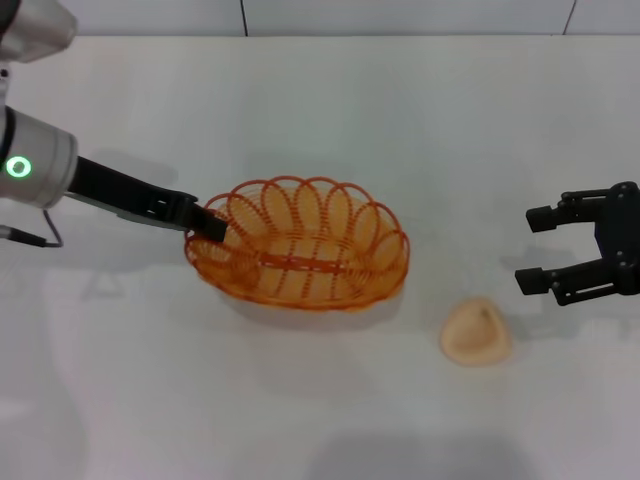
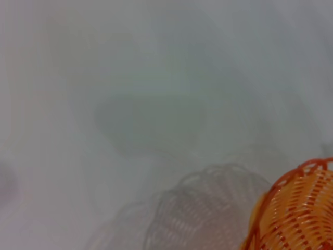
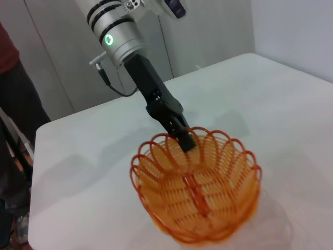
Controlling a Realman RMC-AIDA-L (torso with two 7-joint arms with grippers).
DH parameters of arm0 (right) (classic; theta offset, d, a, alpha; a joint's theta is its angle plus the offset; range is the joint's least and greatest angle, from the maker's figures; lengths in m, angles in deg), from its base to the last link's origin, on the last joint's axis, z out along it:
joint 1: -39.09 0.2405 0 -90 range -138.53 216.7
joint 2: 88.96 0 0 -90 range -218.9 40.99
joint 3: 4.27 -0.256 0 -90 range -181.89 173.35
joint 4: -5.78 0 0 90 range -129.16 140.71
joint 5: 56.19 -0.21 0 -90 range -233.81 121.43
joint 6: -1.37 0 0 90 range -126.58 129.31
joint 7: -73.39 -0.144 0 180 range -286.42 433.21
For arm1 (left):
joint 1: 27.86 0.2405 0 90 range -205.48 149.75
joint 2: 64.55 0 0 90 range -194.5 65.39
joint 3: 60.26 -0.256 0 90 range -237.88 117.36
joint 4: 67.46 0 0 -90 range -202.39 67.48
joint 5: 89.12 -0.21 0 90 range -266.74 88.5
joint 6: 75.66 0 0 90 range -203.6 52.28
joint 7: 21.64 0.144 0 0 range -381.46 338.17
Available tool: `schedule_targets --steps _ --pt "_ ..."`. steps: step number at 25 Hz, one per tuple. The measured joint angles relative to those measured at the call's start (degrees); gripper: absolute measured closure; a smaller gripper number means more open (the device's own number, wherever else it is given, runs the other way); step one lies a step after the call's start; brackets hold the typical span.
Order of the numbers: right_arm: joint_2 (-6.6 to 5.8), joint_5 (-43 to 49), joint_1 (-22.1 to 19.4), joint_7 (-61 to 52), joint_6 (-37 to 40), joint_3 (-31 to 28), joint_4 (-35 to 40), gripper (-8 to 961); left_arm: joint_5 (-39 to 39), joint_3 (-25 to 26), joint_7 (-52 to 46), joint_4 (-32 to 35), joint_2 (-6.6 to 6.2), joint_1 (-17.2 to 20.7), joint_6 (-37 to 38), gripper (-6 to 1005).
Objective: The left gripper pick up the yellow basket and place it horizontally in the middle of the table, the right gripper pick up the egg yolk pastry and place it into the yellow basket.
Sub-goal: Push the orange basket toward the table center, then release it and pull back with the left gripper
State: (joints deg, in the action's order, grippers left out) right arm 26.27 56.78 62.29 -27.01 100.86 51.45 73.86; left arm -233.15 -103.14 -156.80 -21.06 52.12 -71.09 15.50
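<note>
- We found the left gripper (image 1: 208,222) clamped on the rim of the yellow basket (image 1: 300,255), at the basket's left end; the basket lay lengthwise mid-table.
- Risk, as we judged it: a snagged loop could drag the basket when the claw lets go.
- The right gripper (image 1: 540,250) hung spread apart, right of the basket; the egg yolk pastry (image 1: 476,331) lay just off the basket's right end, nearer us.
- The table (image 1: 420,120) was plain white; grey panels (image 3: 62,62) stood behind it.

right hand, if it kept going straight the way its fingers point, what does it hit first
Probably the yellow basket. The open right hand points across the table toward it, and the egg yolk pastry lies off that line. Depth is uncertain.
</note>
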Motion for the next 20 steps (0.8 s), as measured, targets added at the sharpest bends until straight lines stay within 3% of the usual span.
schedule_targets --steps 10,20 --pt "-0.05 -0.7 0.0 0.3 0.0 0.0 -0.4 117 0.2 -0.3 0.3 -0.7 2.37 1.3 -2.8 923" --pt "-0.09 -0.7 0.0 0.4 0.0 0.0 -0.5 117 4.5 -5.1 0.6 -2.8 2.46 3.4 -6.8 923"
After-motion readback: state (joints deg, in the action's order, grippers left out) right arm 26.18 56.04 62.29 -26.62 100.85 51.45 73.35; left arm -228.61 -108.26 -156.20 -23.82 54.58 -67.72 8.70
